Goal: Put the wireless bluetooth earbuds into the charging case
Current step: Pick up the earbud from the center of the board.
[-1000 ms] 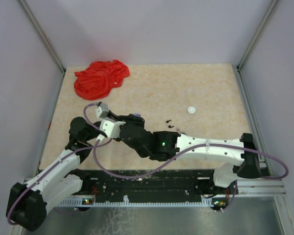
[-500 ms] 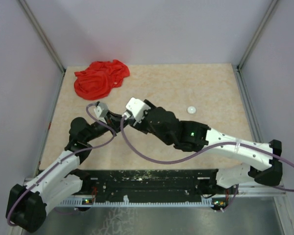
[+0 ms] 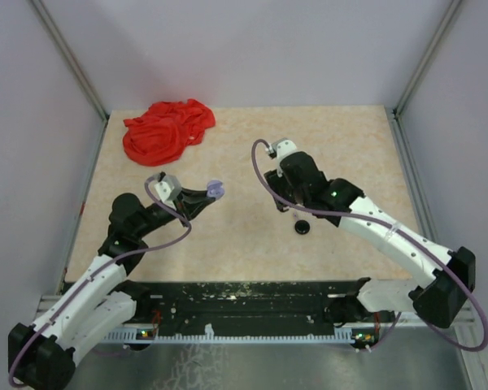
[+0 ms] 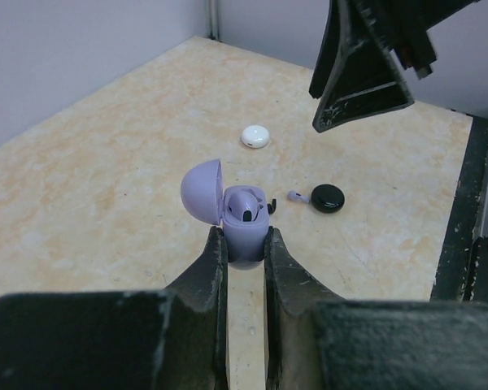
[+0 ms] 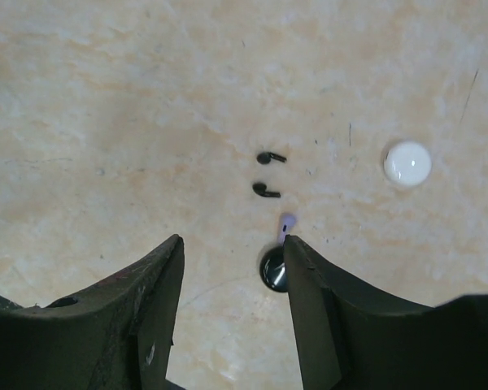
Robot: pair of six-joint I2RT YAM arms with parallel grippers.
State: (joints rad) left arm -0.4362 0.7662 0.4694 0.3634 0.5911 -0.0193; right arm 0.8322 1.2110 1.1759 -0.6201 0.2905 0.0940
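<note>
The lavender charging case (image 4: pixel 237 231) is off the counter (image 4: pixel 106 162), pinched at its base by your left tool (image 4: pixel 245 237), with the lid (image 4: pixel 201 188) swung open. One lavender earbud (image 4: pixel 244 213) sits in it, so I judge that pair half done. Its mate, the loose lavender earbud (image 5: pixel 287 221), lies on the counter just beside the black case (image 5: pixel 272 270). The two black earbuds (image 5: pixel 271 157) (image 5: pixel 266 190) lie loose nearby, not yet in any case.

Your right tool (image 5: pixel 233 244) hangs above that cluster with its jaws spread wide, gripping nothing.

You cannot tell whether the seated earbud is pressed fully home, and the empty socket beside it is hard to make out. The right tool's finger covers part of the black case. The white case (image 5: pixel 407 162) looks shut, so what it holds is hidden. No white earbuds show.
</note>
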